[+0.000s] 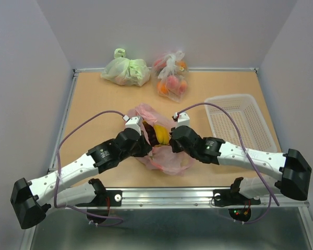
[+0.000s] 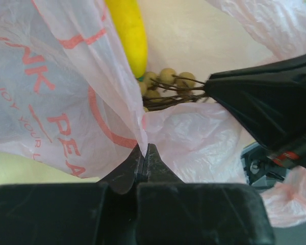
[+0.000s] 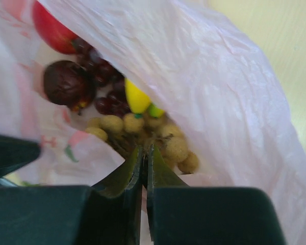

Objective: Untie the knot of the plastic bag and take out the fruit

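Worktop (image 1: 94,104): the top view shows the plastic bag (image 1: 164,159) at mid-worktop, mouth open, between both arms.
Bag contents, left wrist: banana (image 2: 127,30), longans (image 2: 166,77).
Bag contents, right wrist: red fruit (image 3: 51,28), dark grapes (image 3: 103,104).
Left pincer (image 2: 144,153): reaching in from the left, clamped on the bag's film.
Right pincer (image 3: 144,155): reaching in from the right, closed on the longans' stem.
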